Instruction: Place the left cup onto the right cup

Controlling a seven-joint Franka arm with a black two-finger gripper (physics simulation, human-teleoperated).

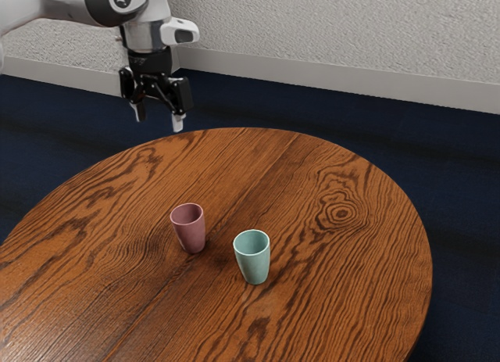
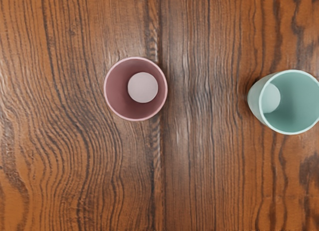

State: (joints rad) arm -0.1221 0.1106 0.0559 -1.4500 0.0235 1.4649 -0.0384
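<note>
Currently my tool hangs spread and empty, well above the bench. The pink cup stands upright near the teal cup. It looks light, stiff and slick, so I'd pinch across its rim wall.

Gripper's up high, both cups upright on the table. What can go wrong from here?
1. The gripper hangs open high above the table; the pink cup has tapered walls, so a side grasp may slip or tip it.
2. The teal cup stands near, apart from it; a descending finger might clip it.
3. Both mouths face up and look alike in width, so the pink cup may seat crooked and topple the teal one at release.
</note>
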